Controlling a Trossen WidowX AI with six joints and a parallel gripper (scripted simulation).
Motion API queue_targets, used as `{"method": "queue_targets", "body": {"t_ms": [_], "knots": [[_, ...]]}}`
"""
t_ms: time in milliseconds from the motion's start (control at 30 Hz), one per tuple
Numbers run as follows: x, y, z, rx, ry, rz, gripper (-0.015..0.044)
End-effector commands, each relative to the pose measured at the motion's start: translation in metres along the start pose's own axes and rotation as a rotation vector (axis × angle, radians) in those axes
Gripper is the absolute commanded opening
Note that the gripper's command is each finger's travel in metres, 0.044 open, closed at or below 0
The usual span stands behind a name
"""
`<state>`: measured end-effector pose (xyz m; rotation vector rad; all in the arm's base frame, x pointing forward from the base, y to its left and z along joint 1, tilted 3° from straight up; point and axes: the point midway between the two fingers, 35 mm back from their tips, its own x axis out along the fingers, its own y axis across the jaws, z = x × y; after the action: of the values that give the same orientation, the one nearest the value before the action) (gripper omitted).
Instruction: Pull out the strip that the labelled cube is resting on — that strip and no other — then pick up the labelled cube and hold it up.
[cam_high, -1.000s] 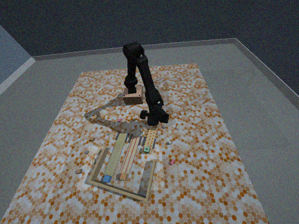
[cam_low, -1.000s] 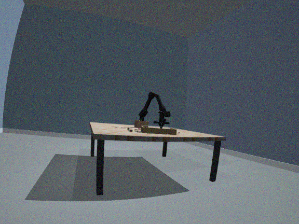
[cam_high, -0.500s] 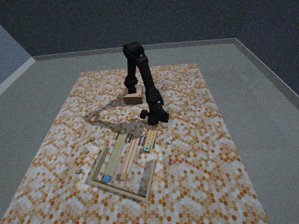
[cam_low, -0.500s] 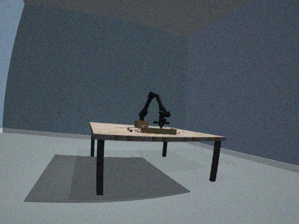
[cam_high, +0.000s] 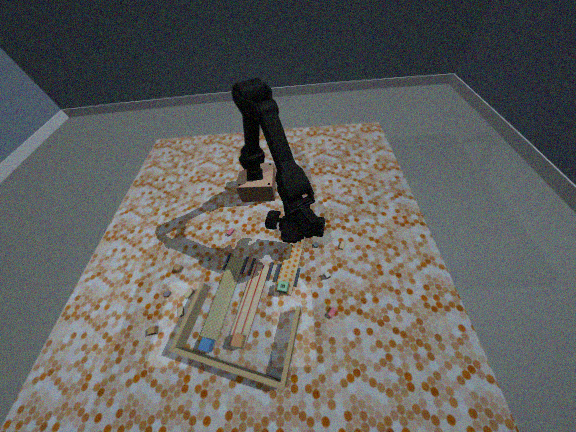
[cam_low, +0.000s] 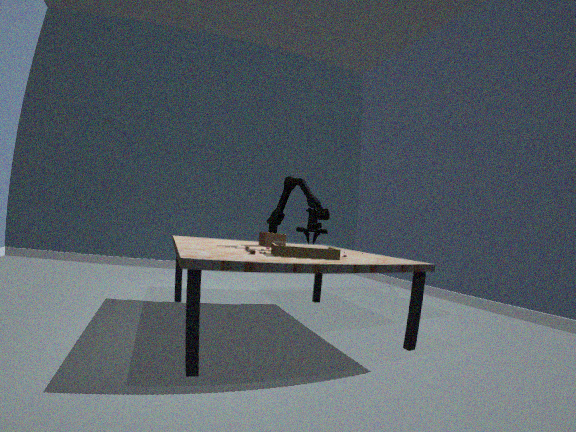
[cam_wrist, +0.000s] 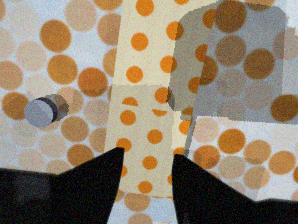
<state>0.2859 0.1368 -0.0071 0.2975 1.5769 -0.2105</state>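
The gripper (cam_high: 300, 239) is hovering over the far end of the dotted strip (cam_high: 289, 266), its fingers parted a little and released, gripping nothing; in the wrist view the strip's end is lying between and beyond the two dark tips, and whether they are touching it cannot be told. Open patterned counter (cam_high: 400, 310) is stretching to the right of the strip and toward the near edge, with only small scattered bits lying on it.

Three strips are lying side by side: a green strip (cam_high: 220, 305) on the left, a red-lined strip (cam_high: 248, 305) in the middle, and the dotted strip on the right, which is sitting further toward the arm than the other two. Three cubes are resting on them, one each: a blue cube (cam_high: 206, 344) at the near end of the green strip, an orange cube (cam_high: 237, 341) at the near end of the red-lined strip, and the labelled green cube (cam_high: 283, 286) at the near end of the dotted strip.

A low wooden frame (cam_high: 225, 365), walled on the left, near and right sides, is enclosing the near ends of the green and red-lined strips with their cubes. The green cube and its strip are lying just outside the frame's far right corner. A small grey cylinder (cam_wrist: 40, 112) is lying right of the strip's far end.
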Motion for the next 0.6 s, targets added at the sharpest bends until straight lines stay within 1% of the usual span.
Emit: {"method": "queue_targets", "body": {"t_ms": [0,300,567], "knots": [[-0.002,-0.001,0.014,-0.009,-0.003,0.002,0.0210],[-0.006,-0.003,0.051,-0.010,-0.005,0.002,0.0440],[-0.009,-0.004,0.082,-0.010,-0.008,0.002,0.0440]]}}
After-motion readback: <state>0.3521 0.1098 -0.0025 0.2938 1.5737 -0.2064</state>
